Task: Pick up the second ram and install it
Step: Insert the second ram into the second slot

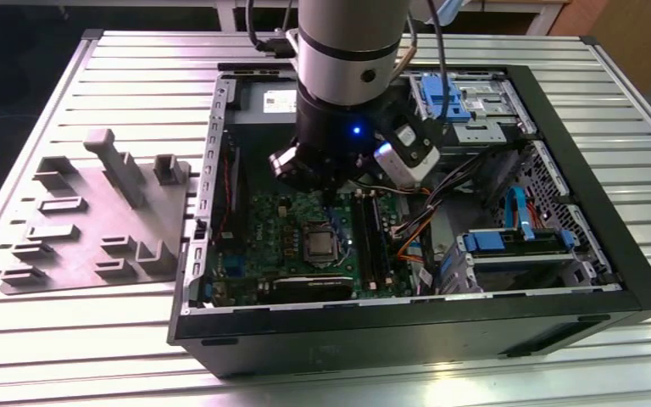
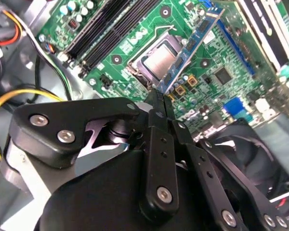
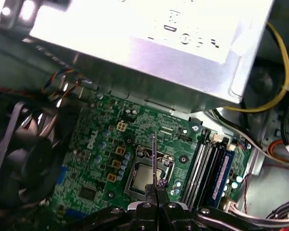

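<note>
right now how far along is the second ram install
Done: the second ram is picked up, and one blue module already sits in the memory slots. In hand: the gripper is shut on the second ram, holding it above the motherboard, over the processor socket. Left: the strip is not in a slot yet.

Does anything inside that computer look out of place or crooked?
One thing: a ram hangs in the air by the processor, pinched at one end by the claw, not seated in the slots. Nothing looks spilled or broken.
</note>
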You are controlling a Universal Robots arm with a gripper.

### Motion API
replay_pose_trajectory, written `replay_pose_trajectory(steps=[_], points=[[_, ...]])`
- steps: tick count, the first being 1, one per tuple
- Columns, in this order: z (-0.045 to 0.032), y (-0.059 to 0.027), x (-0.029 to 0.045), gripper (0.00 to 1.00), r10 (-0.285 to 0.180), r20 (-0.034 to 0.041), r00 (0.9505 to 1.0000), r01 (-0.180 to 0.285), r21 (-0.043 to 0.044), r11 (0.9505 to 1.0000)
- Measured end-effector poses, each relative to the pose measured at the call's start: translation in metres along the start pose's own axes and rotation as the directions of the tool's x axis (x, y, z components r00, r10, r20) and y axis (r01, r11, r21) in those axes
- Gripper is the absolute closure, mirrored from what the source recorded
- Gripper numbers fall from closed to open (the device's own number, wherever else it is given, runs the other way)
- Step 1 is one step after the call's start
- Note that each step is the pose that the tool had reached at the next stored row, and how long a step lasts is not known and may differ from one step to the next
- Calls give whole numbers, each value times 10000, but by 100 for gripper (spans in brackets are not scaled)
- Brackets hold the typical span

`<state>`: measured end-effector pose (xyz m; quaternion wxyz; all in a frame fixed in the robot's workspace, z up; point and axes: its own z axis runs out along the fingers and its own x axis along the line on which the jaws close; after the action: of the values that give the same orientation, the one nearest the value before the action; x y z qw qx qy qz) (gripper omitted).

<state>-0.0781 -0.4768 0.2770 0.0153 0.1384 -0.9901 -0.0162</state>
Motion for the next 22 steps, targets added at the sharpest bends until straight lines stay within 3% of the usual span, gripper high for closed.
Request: replay_pose_trajectory(steps=[4,8,16,20,22], points=[[11,0,0,88,728,26,9973,-728,-20,9973],[22,-1,0,88,1442,50,9895,-1442,-41,9895],[42,-1,-1,88,2761,91,9611,-2761,-85,9611],[42,-2,-3,88,2780,91,9605,-2779,-86,9606],[42,-13,-41,88,2779,91,9606,-2779,-89,9606]])
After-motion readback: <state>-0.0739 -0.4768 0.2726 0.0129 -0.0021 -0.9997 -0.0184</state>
